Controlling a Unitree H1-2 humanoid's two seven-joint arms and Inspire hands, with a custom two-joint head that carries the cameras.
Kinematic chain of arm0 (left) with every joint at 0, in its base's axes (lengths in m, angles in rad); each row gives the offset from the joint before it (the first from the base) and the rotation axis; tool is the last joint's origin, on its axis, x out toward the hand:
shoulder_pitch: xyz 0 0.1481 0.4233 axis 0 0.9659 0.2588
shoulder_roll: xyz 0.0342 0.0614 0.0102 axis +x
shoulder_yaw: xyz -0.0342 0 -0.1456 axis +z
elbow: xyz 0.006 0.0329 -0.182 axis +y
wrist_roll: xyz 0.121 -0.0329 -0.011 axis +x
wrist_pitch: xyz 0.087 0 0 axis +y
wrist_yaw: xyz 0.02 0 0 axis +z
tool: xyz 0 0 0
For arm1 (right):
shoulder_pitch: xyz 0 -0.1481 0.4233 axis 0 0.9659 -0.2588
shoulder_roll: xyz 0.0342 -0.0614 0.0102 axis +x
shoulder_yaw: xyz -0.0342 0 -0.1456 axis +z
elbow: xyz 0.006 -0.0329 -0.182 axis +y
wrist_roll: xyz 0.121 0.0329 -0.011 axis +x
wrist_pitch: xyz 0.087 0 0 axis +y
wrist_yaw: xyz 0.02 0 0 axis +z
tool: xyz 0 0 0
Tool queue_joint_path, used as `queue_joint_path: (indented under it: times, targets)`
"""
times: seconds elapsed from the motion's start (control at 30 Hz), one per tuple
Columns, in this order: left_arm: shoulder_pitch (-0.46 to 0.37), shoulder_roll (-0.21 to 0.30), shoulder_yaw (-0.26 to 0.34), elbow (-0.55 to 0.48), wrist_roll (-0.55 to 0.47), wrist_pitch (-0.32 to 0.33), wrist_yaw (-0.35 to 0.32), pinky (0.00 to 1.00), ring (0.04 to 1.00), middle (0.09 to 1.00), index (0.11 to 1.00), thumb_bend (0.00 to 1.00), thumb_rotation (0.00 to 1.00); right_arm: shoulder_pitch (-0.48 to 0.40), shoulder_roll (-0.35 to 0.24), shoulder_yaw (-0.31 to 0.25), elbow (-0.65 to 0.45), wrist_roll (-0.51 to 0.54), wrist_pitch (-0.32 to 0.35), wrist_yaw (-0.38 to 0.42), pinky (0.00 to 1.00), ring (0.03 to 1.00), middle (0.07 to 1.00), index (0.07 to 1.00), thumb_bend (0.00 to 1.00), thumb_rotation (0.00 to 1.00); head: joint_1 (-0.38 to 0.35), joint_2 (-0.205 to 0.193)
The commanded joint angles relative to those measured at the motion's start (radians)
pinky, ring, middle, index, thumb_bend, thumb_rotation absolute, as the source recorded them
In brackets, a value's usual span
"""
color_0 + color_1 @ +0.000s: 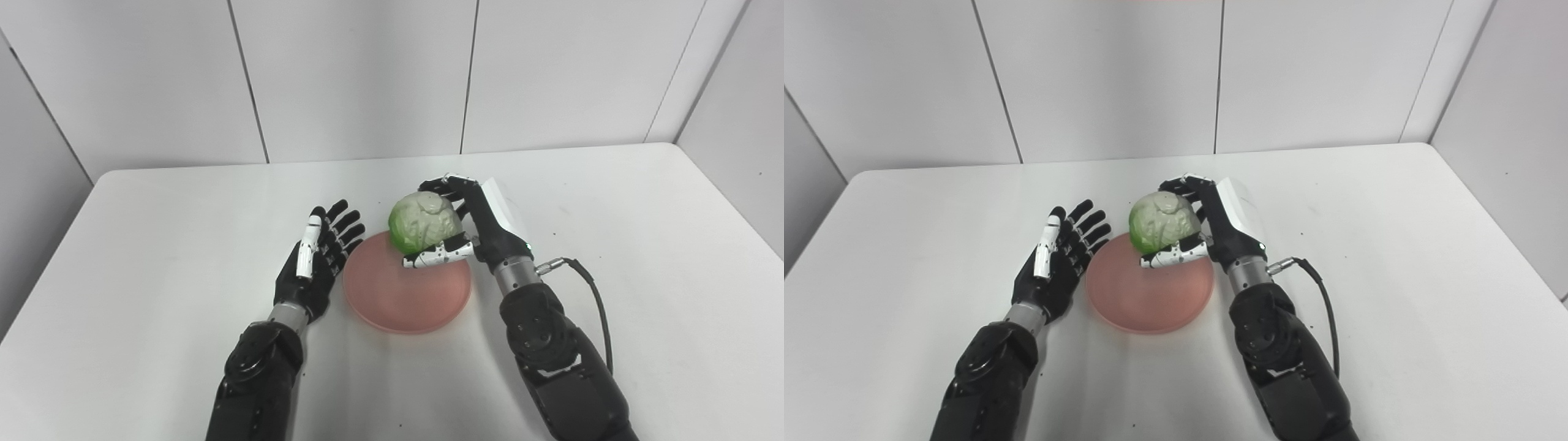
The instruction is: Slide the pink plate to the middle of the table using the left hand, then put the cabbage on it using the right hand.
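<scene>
The pink plate (407,288) lies on the white table (153,245), about in the middle of it. The right hand (474,229) holds the cabbage (424,222) over the far part of the plate; the fingers curl over the top of it and the thumb (438,254) presses from below. I cannot tell if the cabbage touches the plate. The left hand (1056,263) rests just beside the left edge of the plate, palm turned to the plate, with the fingers straight and spread and holding nothing. A black cable (597,303) comes out at the right wrist. Both views show the same things; the right eye view only puts them more to the left. No writing or label can be read in either view.
</scene>
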Motion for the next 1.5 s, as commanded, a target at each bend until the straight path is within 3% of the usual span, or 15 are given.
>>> queue_joint_path:
  times: [0.0,0.33,0.53,0.83,1.47]
  targets:
    - [-0.009,-0.004,-0.005,-0.011,0.011,0.012,0.007,0.89,0.885,0.89,0.889,0.46,1.0,-0.026,0.009,0.005,-0.015,0.003,-0.059,-0.003,0.38,0.445,0.512,0.488,0.51,0.12,0.002,0.003]
    - [-0.012,-0.011,-0.007,-0.018,0.017,0.018,0.015,0.87,0.877,0.884,0.873,0.46,1.0,-0.013,0.009,0.056,0.023,-0.001,-0.102,0.006,0.35,0.42,0.499,0.488,0.51,0.12,0.002,0.017]
    - [-0.013,-0.013,-0.01,-0.021,0.022,0.025,0.018,0.87,0.877,0.883,0.881,0.46,1.0,-0.004,0.003,0.081,0.04,-0.05,-0.085,0.009,0.31,0.389,0.486,0.489,0.51,0.12,0.004,0.022]
    - [-0.013,-0.015,-0.012,-0.028,0.024,0.032,0.021,0.88,0.89,0.893,0.887,0.46,1.0,0.001,0.005,0.083,0.062,-0.066,-0.089,0.009,0.26,0.337,0.444,0.489,0.51,0.12,0.004,0.029]
    - [-0.012,-0.019,-0.012,-0.037,0.028,0.04,0.034,0.88,0.872,0.878,0.875,0.47,1.0,-0.002,-0.009,0.089,0.079,-0.104,-0.085,0.018,0.27,0.353,0.449,0.489,0.51,0.13,0.005,0.032]
